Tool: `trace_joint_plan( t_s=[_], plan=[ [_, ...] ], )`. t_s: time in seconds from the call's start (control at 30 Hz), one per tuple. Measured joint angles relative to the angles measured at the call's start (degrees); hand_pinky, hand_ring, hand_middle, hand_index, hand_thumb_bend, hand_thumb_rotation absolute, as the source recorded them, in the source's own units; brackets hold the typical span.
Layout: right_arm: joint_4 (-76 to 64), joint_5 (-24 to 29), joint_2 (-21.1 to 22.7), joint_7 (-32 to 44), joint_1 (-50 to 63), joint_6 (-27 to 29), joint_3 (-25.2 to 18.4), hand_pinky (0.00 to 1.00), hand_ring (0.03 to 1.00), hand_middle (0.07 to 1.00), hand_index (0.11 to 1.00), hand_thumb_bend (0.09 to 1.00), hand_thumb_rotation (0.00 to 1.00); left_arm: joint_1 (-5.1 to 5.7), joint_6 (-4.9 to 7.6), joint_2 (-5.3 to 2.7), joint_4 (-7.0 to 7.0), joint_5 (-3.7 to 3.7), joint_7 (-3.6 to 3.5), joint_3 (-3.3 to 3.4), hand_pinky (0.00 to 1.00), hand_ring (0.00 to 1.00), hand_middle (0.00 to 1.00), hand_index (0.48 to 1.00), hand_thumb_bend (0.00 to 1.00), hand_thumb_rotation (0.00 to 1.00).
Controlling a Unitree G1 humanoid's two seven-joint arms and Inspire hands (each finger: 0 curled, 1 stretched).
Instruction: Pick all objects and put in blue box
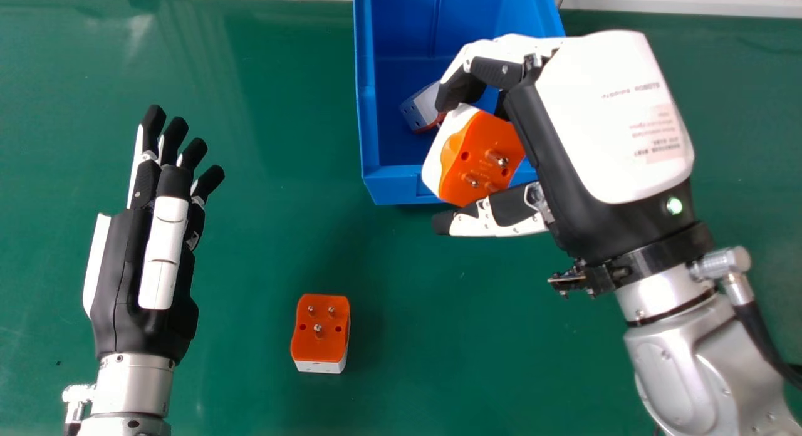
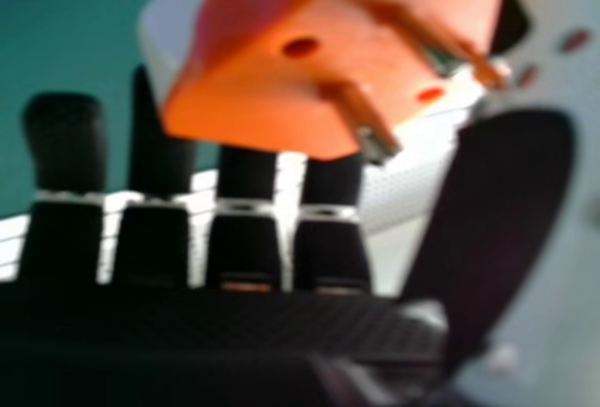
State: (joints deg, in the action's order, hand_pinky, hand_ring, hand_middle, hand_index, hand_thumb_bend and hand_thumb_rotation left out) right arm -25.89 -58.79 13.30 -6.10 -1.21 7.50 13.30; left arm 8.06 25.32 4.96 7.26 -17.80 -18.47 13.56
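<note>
The right hand (image 1: 608, 123) grasps an orange-and-white adapter (image 1: 467, 148) over the blue box (image 1: 368, 110); between it and the relaxed left hand (image 1: 125, 267), a second adapter (image 1: 316, 345) rests on the surface (image 1: 250, 267).

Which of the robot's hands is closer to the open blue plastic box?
The right hand. It is at the near end of the box, holding an orange-and-white plastic plug adapter. The left hand is off to the box's left, over the green tabletop.
</note>
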Motion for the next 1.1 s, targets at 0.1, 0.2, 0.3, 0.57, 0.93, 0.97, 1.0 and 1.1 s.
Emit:
trace_joint_plan(
  t_s=[0.1,0.2,0.3,0.57,0.93,0.97,1.0,1.1],
  plan=[
    [3.4,0.0,-0.1,-1.6,-1.8,0.5,0.2,0.32,0.370,0.484,0.487,0.519,0.00,0.36,0.27,0.04,0.00,0.59,0.08,-0.12,0.93,0.97,0.99,0.993,0.77,0.79],
    [7.5,0.1,-0.7,-2.3,-5.4,0.6,0.6,0.33,0.384,0.491,0.484,0.518,0.00,0.55,0.35,0.06,-0.05,1.49,0.60,-0.24,0.93,0.97,0.99,0.991,0.77,0.79],
    [13.3,0.0,-0.8,-3.5,-10.8,0.0,0.6,0.33,0.384,0.491,0.484,0.518,0.00,0.75,0.31,0.03,-0.27,1.50,0.72,-0.44,0.93,0.97,0.99,0.991,0.77,0.79],
    [33.7,-0.4,2.0,-10.0,-24.3,-0.5,1.6,0.34,0.408,0.505,0.484,0.510,0.00,1.28,0.74,-0.03,-0.59,2.01,1.60,-0.82,0.93,0.97,0.99,0.987,0.78,0.80],
    [58.9,-0.4,5.1,-21.9,-37.2,3.6,7.4,0.33,0.419,0.512,0.485,0.507,0.00,1.41,0.83,-0.06,-1.02,2.07,2.45,-1.08,0.93,0.97,0.99,0.986,0.78,0.80],
    [60.8,-0.4,5.1,-22.9,-38.3,4.1,8.3,0.33,0.425,0.511,0.493,0.504,0.00,1.40,0.84,-0.06,-1.02,2.04,2.47,-1.06,0.93,0.96,0.99,0.984,0.78,0.79],
    [62.5,-0.4,5.1,-23.6,-39.3,4.4,9.1,0.33,0.425,0.511,0.493,0.504,0.00,1.35,0.85,-0.06,-1.02,2.05,2.51,-1.07,0.93,0.96,0.99,0.984,0.78,0.79],
    [68.1,-1.6,5.1,-27.2,-42.3,4.9,11.9,0.32,0.431,0.513,0.498,0.502,0.00,1.28,0.88,-0.07,-1.01,2.09,2.63,-1.08,0.93,0.96,0.99,0.981,0.78,0.79]
  ],
)
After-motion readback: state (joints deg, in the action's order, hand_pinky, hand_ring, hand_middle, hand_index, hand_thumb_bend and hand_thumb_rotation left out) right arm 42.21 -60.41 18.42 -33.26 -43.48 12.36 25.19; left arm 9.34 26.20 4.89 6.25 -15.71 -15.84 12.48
